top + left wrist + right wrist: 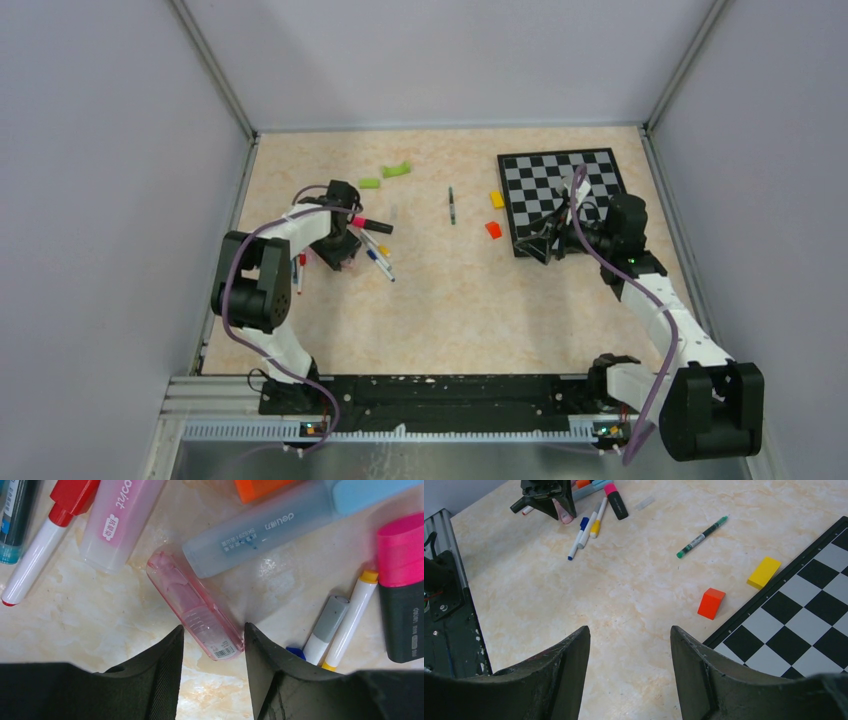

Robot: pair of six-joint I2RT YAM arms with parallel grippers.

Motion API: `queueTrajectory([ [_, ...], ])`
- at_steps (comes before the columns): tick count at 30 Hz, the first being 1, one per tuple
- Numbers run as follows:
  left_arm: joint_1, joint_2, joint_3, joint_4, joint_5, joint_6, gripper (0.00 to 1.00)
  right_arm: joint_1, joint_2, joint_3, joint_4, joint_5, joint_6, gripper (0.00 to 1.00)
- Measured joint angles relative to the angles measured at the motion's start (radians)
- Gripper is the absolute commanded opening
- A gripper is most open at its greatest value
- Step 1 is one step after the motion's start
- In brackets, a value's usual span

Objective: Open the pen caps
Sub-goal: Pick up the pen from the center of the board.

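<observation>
Several pens lie in a pile at the left of the table. My left gripper is open and low over them. The barcoded end of a clear pink highlighter lies between its fingertips, close against the right finger. Around it lie a blue-grey highlighter, a pale pink one, a white marker with a red cap, a black highlighter with a pink cap, and thin markers with grey and yellow caps. My right gripper is open and empty at the chessboard's near left corner.
A chessboard lies at the back right, with my right gripper at its near left corner. An orange block and a yellow block sit beside it. A thin green pen lies mid-table. Green curved pieces lie farther back.
</observation>
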Motion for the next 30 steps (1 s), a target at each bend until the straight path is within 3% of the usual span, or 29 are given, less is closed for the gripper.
queueTrajectory([
  [11,0.029,0.0,0.003,-0.018,0.031,-0.031,0.42,0.0,0.0,0.0,-0.002,0.0,-0.006,0.59],
  [22,0.029,-0.021,-0.021,-0.014,0.036,-0.037,0.23,0.0,0.0,0.0,-0.018,0.0,-0.008,0.59],
  [30,0.029,-0.156,-0.123,-0.012,0.062,-0.01,0.06,0.0,0.0,0.0,-0.023,0.0,-0.013,0.59],
])
